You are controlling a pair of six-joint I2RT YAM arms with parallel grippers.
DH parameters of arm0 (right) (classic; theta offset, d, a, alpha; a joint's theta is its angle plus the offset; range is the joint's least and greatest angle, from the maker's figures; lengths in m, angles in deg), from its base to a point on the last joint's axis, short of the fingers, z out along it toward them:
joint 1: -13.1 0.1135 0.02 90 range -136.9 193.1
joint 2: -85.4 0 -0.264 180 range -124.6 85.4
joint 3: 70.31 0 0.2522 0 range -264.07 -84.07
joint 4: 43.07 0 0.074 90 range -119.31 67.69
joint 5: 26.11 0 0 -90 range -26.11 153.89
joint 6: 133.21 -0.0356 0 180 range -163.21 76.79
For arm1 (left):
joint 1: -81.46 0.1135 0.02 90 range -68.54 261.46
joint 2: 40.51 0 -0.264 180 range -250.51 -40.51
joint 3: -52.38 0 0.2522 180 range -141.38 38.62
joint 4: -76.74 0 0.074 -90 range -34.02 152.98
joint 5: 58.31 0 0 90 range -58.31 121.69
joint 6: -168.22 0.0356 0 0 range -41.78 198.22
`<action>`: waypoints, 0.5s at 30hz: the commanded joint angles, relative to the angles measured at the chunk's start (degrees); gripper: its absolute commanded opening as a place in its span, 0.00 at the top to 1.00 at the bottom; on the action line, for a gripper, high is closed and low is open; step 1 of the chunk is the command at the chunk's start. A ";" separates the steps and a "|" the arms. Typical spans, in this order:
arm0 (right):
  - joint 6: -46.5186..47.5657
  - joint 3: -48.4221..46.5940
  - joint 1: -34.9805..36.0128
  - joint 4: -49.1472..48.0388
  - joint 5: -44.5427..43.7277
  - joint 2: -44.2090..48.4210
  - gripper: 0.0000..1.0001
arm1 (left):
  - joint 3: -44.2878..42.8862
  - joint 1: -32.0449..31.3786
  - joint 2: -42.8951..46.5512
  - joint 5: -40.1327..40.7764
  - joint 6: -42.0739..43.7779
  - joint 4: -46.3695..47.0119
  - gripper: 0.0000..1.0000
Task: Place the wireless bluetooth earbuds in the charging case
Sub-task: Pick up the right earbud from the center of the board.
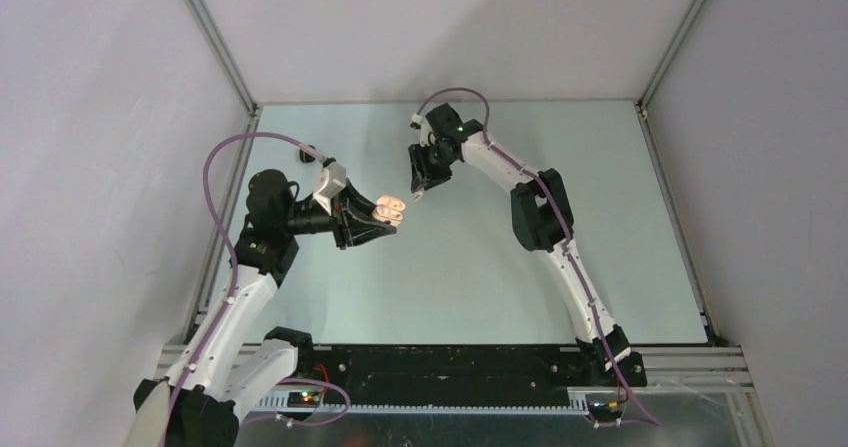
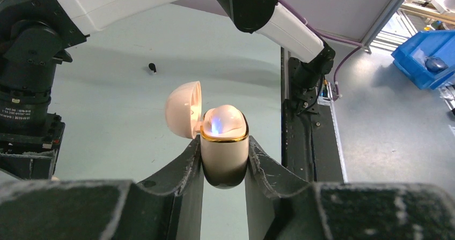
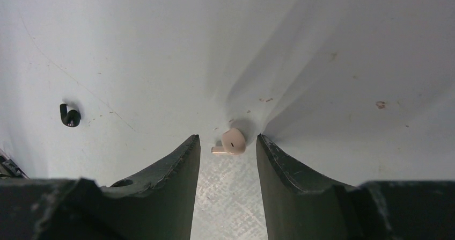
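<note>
While the left claw [image 2: 224, 143] clamps the open charging case [image 2: 224, 162], the right claw [image 3: 226, 139] stands parted around a pale pink earbud [image 3: 234, 141].

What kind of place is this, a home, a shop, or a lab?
Most likely a robotics lab test cell: a left arm and a right arm are bolted at the near edge of the table, plain white panels on metal framing enclose it, and a blue parts bin sits beyond.
</note>
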 commanded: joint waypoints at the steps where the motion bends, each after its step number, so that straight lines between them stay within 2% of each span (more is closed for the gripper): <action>1: -0.48 -1.97 1.44 -0.07 -2.63 -1.98 0.52 | -3.22 0.56 0.16 -0.97 1.33 0.41 0.96; 5: 0.47 -2.10 2.11 0.73 -4.40 -2.14 0.54 | -3.34 0.53 0.27 -1.01 1.33 0.12 0.96; 10: 1.95 -1.97 2.89 1.93 -6.74 -1.98 0.61 | -3.42 0.49 0.31 -1.17 1.33 -0.03 0.96; 15: 5.38 -1.39 3.98 2.64 -9.84 -0.92 0.62 | -3.31 0.51 0.52 -1.11 1.37 -0.04 0.96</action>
